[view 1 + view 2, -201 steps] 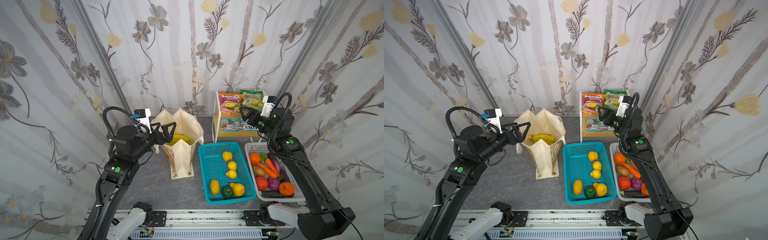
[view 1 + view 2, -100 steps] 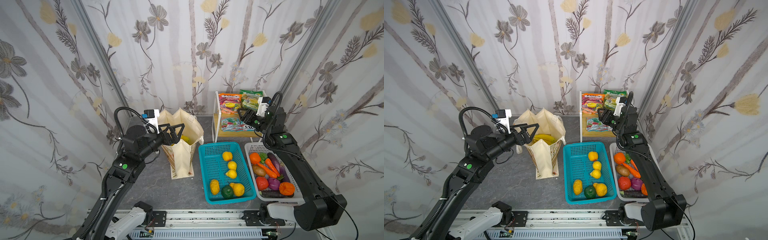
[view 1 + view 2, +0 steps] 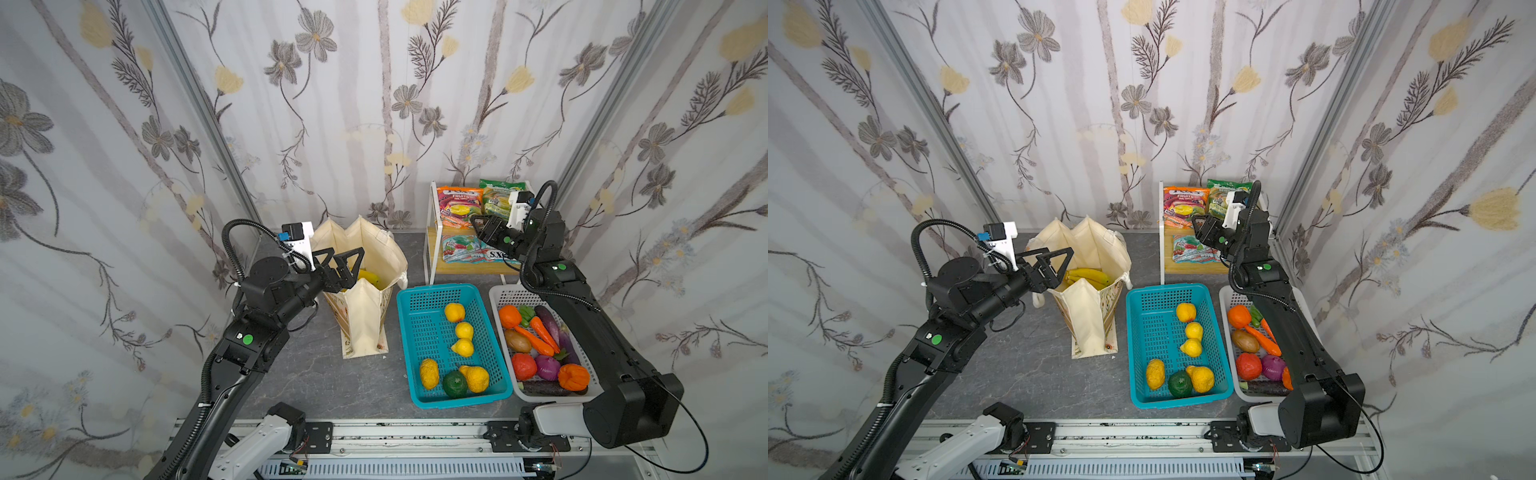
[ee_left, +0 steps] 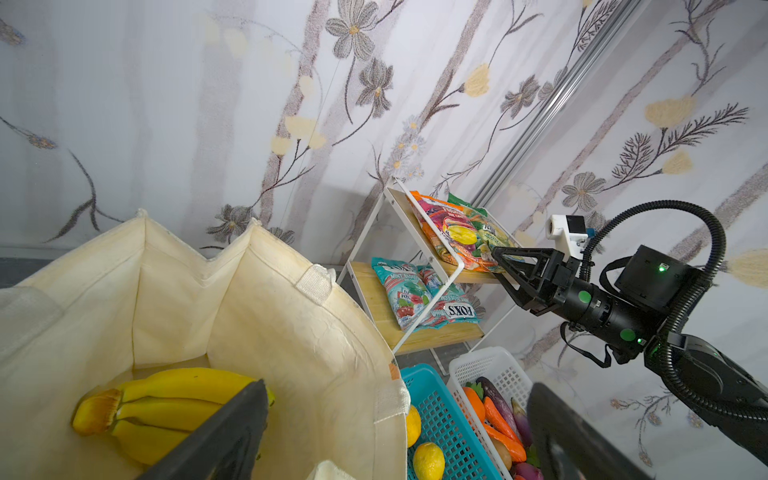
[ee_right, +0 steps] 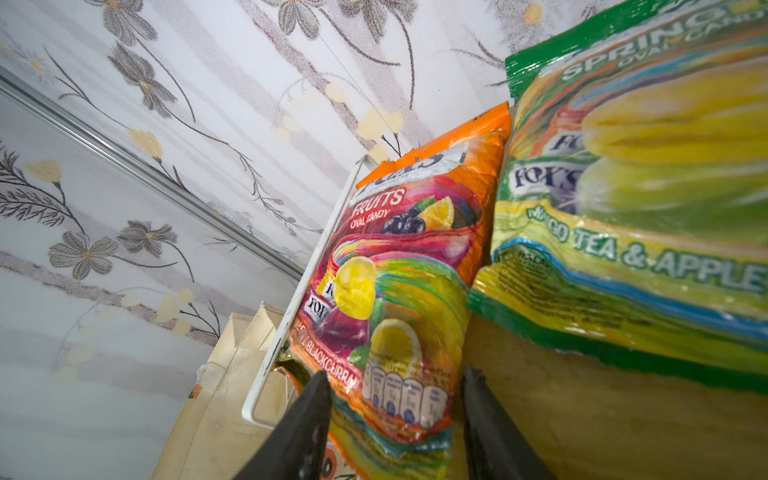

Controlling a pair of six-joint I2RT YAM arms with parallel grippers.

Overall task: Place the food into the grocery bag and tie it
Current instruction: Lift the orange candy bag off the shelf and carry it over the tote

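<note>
The cream grocery bag (image 3: 365,316) (image 3: 1088,320) stands open with the banana bunch (image 3: 1086,276) (image 4: 166,399) lying inside. My left gripper (image 3: 347,254) (image 3: 1050,253) (image 4: 397,384) hangs open over the bag's mouth, holding nothing. The orange-red candy packet (image 3: 457,203) (image 5: 399,266) and the green packet (image 3: 496,197) (image 5: 644,187) lean on the top shelf. My right gripper (image 3: 478,222) (image 4: 498,266) (image 5: 395,372) straddles the orange-red packet's lower end. One finger is against it and a thin gap shows at the other. A lemon (image 3: 462,347) lies among several citrus fruits in the teal basket (image 3: 405,332).
A white basket (image 3: 498,291) of vegetables sits to the right of the teal one, under my right arm. The white-framed shelf (image 3: 430,232) holds teal-white FOX'S packets (image 3: 465,247) on its lower board. The floral walls stand close behind the shelf and bag.
My left gripper has barely moved over the bag's mouth, still open. My right gripper has pushed in at the top shelf and narrowed its jaws around the orange-red packet.
</note>
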